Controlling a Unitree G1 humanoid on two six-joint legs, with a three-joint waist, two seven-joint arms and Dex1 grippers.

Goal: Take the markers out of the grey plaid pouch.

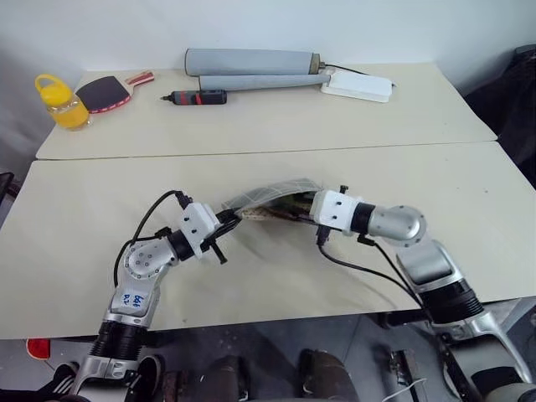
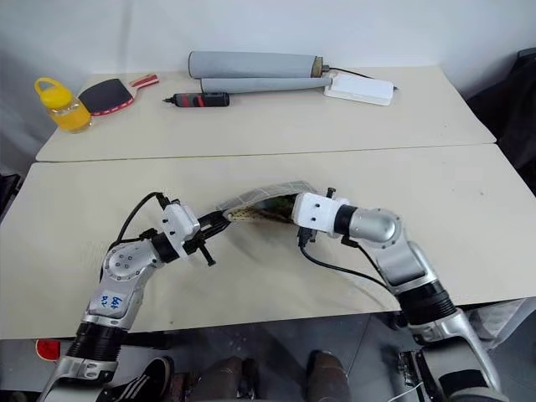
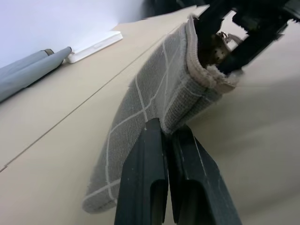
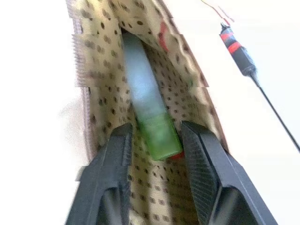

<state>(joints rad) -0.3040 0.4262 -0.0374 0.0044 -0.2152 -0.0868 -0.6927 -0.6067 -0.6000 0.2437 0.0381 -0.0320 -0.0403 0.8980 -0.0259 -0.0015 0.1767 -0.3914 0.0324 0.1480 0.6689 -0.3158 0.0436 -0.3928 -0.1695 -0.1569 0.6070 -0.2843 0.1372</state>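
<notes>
The flat grey plaid fabric pouch [image 1: 270, 199] hangs lifted just above the beige table [image 1: 469, 209], stretched between both arms. The left gripper [image 3: 168, 136] has its jaws pinched tight on the pouch's closed end. The right gripper [image 4: 154, 140] reaches into the pouch's open mouth, jaws partly apart either side of the pale green marker [image 4: 149, 110], not yet clamping it; a red marker [image 4: 162, 37] shows deeper in. To do this well, close squarely on the green end, then draw straight out along the pouch.

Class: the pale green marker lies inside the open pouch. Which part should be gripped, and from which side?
Grip the green marker by its green end, nearest the pouch mouth, reaching straight in along its length. The dotted lining closes around the rest, so only that end sits clear between the right gripper jaws.
</notes>
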